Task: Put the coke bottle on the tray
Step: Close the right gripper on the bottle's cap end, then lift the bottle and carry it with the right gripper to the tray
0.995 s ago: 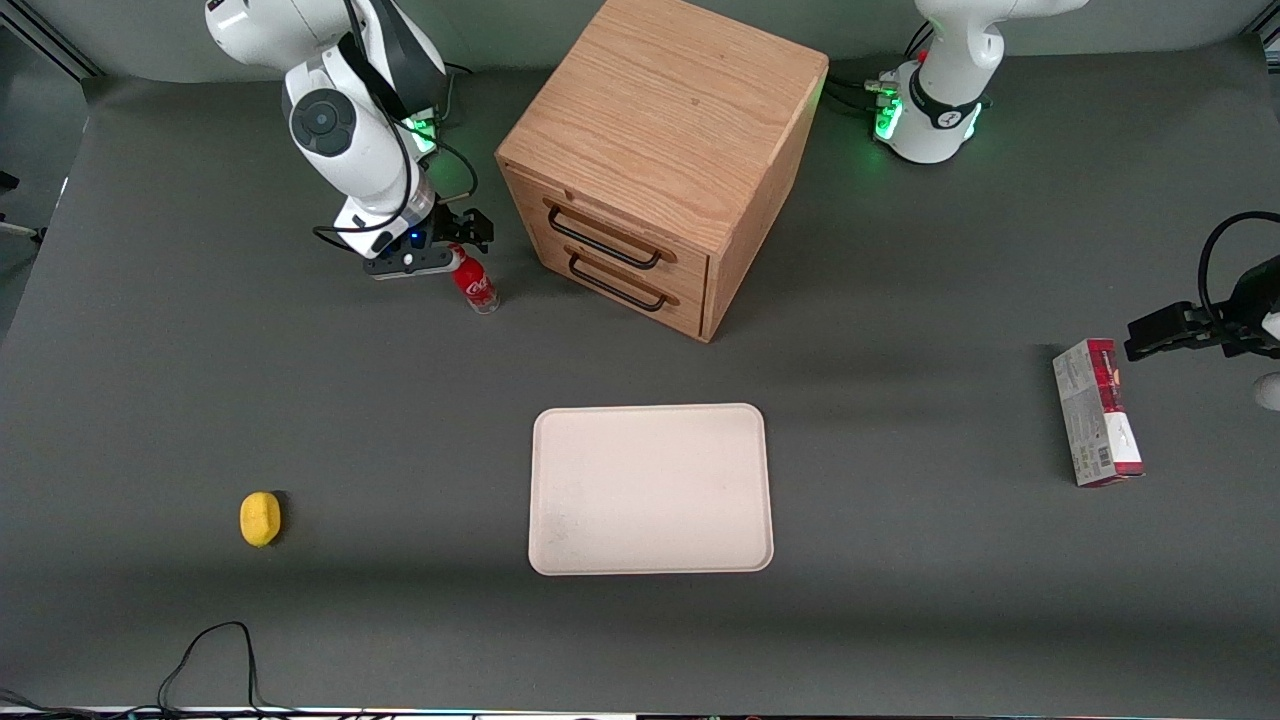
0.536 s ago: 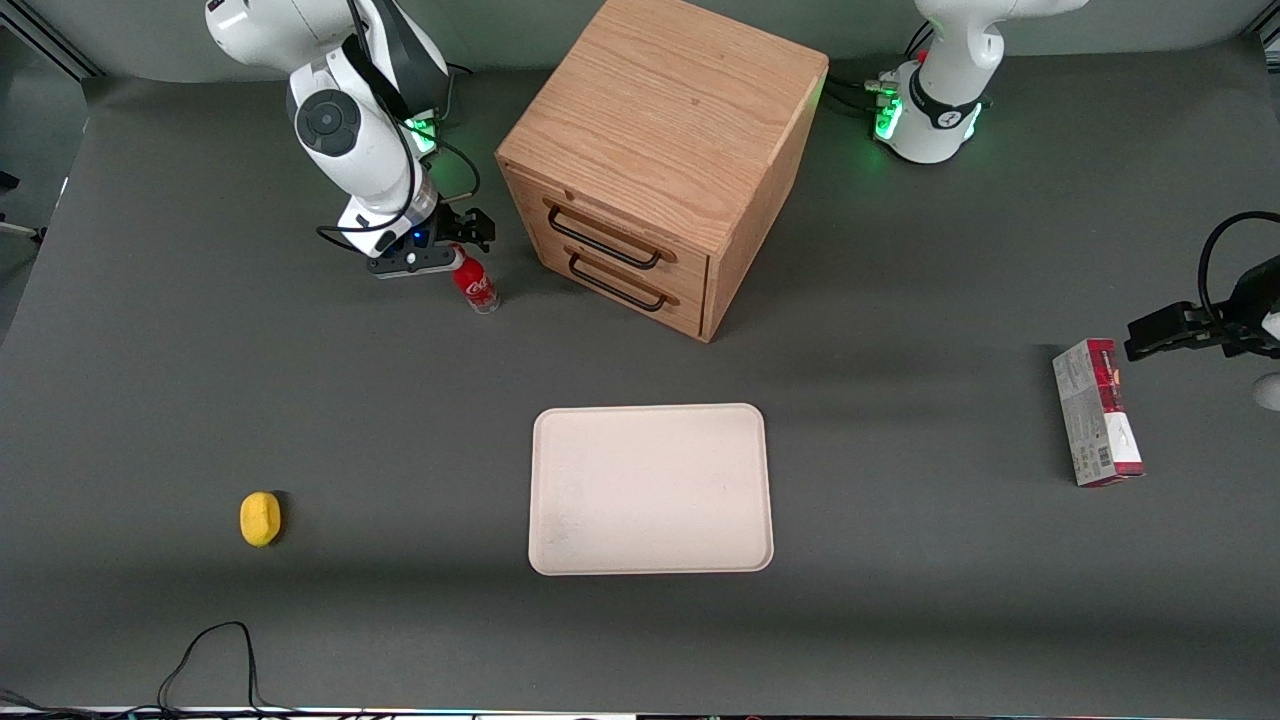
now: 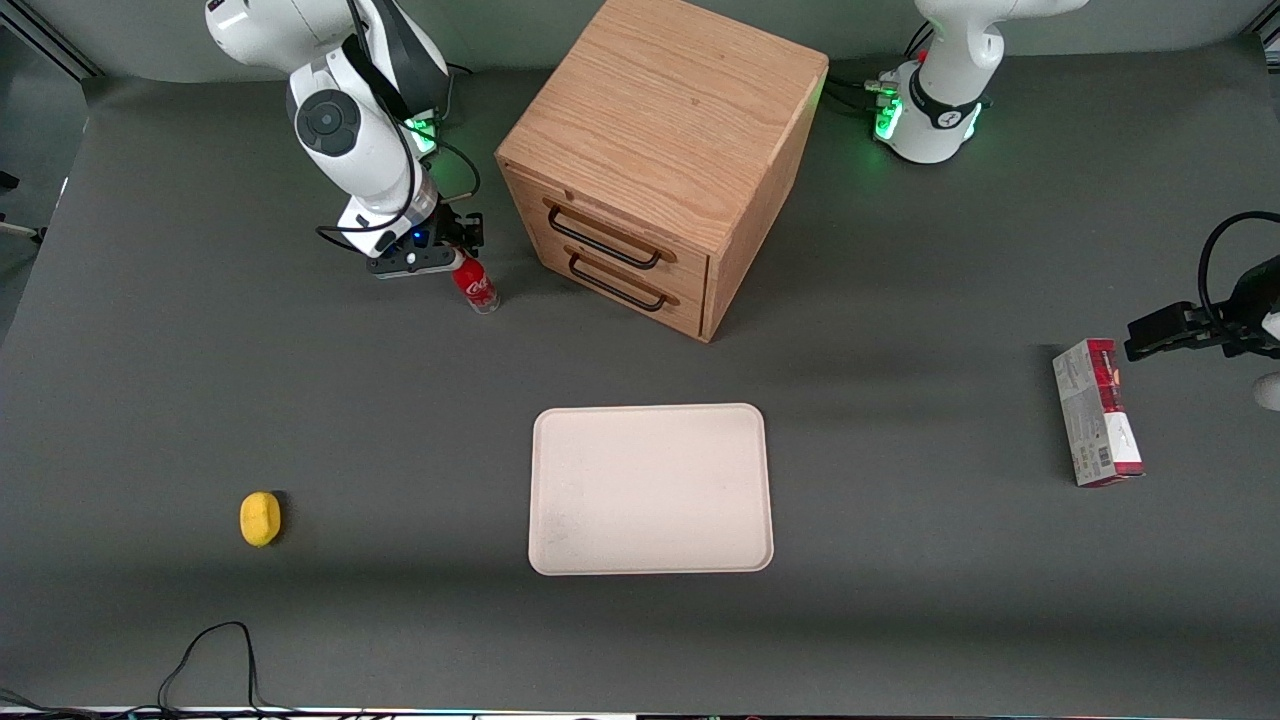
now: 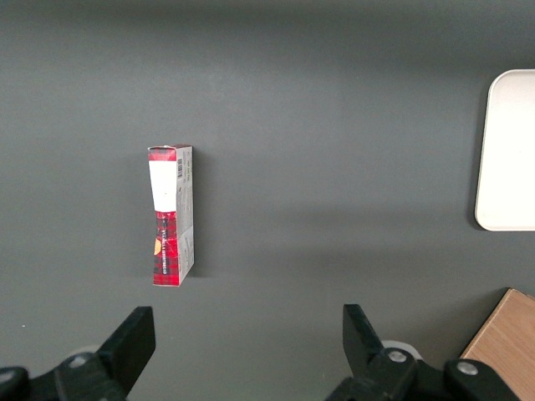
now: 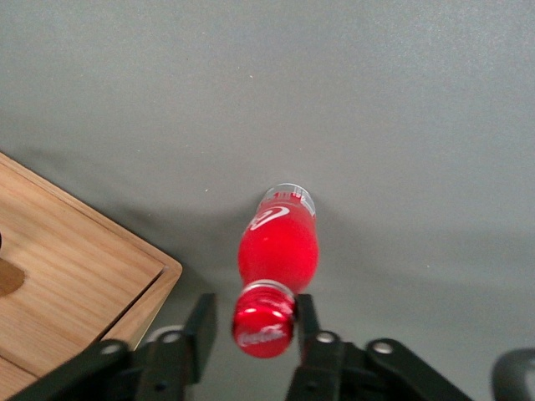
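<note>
Dark grey matting covers the table (image 3: 900, 620), on which everything is set out. Oak-coloured wood makes up the two-drawer cabinet (image 3: 655, 150), the largest thing there, standing farther from the front camera than the rest. The cream tray (image 3: 650, 488) is laid flat nearer the front camera than the cabinet, and nothing is carried on it. A red-and-grey carton (image 3: 1097, 412) is seen lying on its side toward the parked arm's end of the table. The coke bottle (image 3: 474, 283) is stood upright on the table beside the cabinet, toward the working arm's end, well apart from the tray. The gripper (image 3: 456, 250) is held directly above the bottle, at the level of its red cap (image 5: 262, 320). In the right wrist view the jaws are shown drawn in close on either side of the cap, one finger (image 5: 306, 322) seemingly touching it and the other (image 5: 201, 326) just beside it; whether the cap is firmly pinched cannot be told. A small yellow lemon (image 3: 260, 519) is left near the front edge, at the working arm's end.
</note>
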